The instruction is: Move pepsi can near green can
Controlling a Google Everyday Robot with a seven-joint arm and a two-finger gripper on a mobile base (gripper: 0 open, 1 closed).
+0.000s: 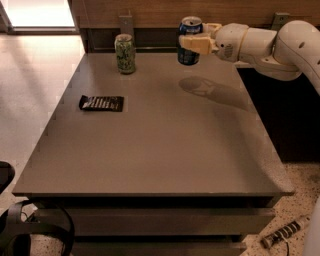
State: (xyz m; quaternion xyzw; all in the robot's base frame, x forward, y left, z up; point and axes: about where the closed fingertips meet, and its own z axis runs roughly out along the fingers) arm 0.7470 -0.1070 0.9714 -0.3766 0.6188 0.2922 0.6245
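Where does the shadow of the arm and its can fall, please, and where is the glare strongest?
Camera view: the gripper, shut on the pepsi can above the table, casts a soft dark shadow on it just below and right of the can; same view, top left, the floor glares nearly white.

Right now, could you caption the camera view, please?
Hand holds pepsi can above the table, apart from the green can.

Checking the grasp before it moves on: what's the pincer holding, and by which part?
The pincer grips the pepsi can around its upper side, above the table.
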